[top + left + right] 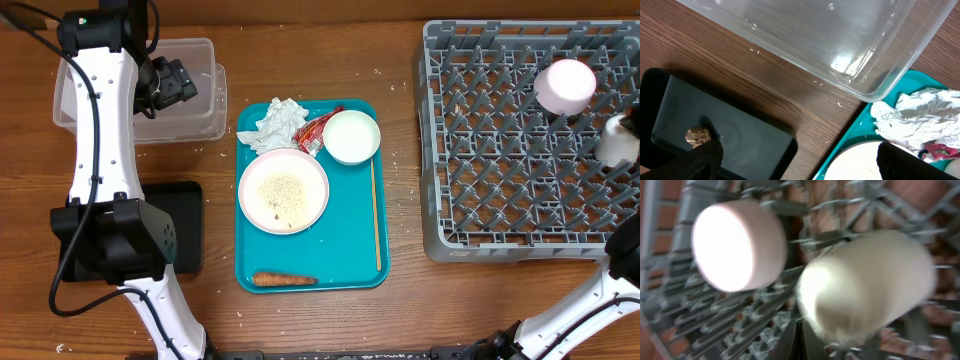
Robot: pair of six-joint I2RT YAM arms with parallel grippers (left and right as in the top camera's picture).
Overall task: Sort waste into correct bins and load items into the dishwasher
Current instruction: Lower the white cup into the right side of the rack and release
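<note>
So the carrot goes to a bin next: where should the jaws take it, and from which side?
Grip the carrot mid-length, from straight above, jaws closing across its narrow width. It lies flat and lengthwise along the teal tray's near rim, so a side approach would probably hit that rim.

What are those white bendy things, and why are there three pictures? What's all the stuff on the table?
Those are two robot arms, each ending in a two-finger gripper. One picture looks down from above the table. The other two come from little cameras on the arms' wrists.

In the middle sits a teal tray with a plate sprinkled with rice, a white bowl, a crumpled napkin, a red wrapper and a carrot. On the left are a clear tub and a black tray with a brown food lump in it. On the right is a grey dish rack with two pale dishes standing in it.

The left gripper, above the tub, is open and empty. The right gripper is shut; I can't tell whether it holds anything.
</note>
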